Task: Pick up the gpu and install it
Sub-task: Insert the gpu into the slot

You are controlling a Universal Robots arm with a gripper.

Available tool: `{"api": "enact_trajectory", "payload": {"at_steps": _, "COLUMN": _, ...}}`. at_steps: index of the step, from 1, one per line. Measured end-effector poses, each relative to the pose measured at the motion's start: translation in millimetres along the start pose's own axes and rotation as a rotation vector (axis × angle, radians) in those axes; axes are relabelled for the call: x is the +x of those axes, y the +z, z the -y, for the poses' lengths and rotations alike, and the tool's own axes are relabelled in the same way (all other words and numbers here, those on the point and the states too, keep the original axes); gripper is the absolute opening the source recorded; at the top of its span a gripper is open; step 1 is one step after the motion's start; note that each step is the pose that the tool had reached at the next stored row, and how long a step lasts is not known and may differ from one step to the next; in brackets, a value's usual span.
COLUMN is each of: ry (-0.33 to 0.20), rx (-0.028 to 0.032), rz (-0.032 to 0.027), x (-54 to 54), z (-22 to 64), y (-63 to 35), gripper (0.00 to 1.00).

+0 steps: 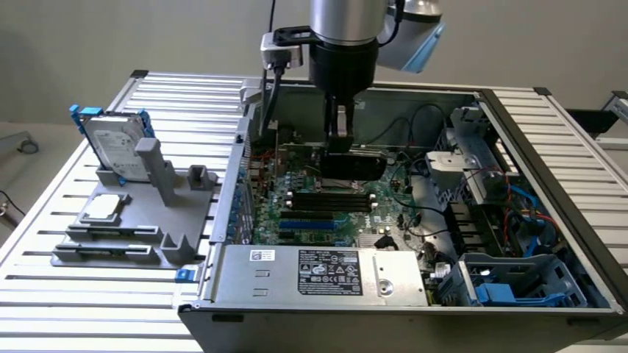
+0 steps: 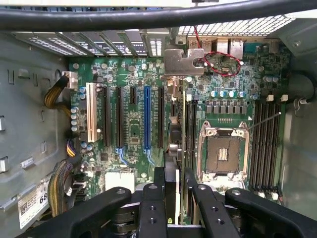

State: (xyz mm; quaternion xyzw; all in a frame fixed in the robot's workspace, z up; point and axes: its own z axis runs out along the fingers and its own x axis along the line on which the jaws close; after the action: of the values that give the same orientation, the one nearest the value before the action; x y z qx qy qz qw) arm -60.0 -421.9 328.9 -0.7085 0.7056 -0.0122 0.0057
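Note:
The gpu (image 1: 354, 165) hangs upright inside the open computer case (image 1: 510, 125), just above the motherboard (image 1: 324, 213), its black shroud facing the front. My gripper (image 1: 339, 144) is shut on its top edge. In the wrist view the gpu (image 2: 173, 148) appears edge-on between my two black fingers (image 2: 159, 184). Its silver end bracket (image 2: 182, 62) reaches toward the case's rear slot openings. My gripper (image 2: 174, 186) holds the card over the board just beside the black slot (image 2: 161, 116) that lies next to the blue expansion slot (image 2: 146, 118).
A grey fixture (image 1: 128, 224) outside the case carries a silver hard drive (image 1: 113, 143) in a blue frame and a chip (image 1: 106, 208). Inside are the power supply (image 1: 324, 272), empty black memory slots (image 1: 334, 200), the bare CPU socket (image 2: 223, 148), red wires (image 2: 223, 62) and a blue drive cage (image 1: 520, 283).

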Motion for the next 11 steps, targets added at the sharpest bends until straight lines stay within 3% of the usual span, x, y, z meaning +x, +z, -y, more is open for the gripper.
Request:
{"api": "enact_trajectory", "payload": {"at_steps": 5, "ry": -0.003, "rx": -0.0064, "rz": 0.0001, "x": 5.0, "z": -4.3, "y": 4.2, "gripper": 0.26}}
{"api": "enact_trajectory", "payload": {"at_steps": 11, "ry": -0.008, "rx": -0.0204, "rz": 0.0003, "x": 11.8, "z": -7.1, "y": 9.1, "gripper": 0.26}}
